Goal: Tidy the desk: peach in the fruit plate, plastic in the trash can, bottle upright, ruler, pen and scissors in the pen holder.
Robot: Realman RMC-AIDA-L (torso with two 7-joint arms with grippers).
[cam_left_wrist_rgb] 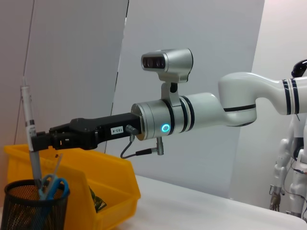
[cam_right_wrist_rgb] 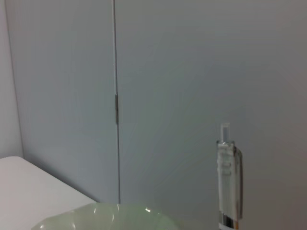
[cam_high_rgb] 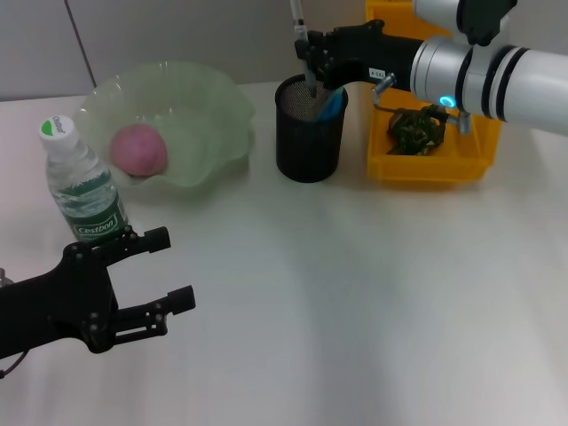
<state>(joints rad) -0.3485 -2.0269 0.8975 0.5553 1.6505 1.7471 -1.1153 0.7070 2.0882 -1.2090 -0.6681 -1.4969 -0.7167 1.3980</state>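
Right gripper (cam_high_rgb: 308, 64) clamped on pen (cam_left_wrist_rgb: 29, 139), upright, tip inside pen holder (cam_high_rgb: 308, 142) directly below; left gripper (cam_high_rgb: 164, 271) open, empty, idle.

Peach (cam_high_rgb: 138, 148) in fruit plate (cam_high_rgb: 213, 106), bottle (cam_high_rgb: 82, 182) to its left, pen holder (cam_high_rgb: 308, 142) right

Bright, even indoor light; soft faint shadows; frames sharp.

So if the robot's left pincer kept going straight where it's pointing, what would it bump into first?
Probably nothing. The left pincer, open, points across the bare table toward the robot's right. The water bottle sits behind it, off that line, though depth is hard to judge.
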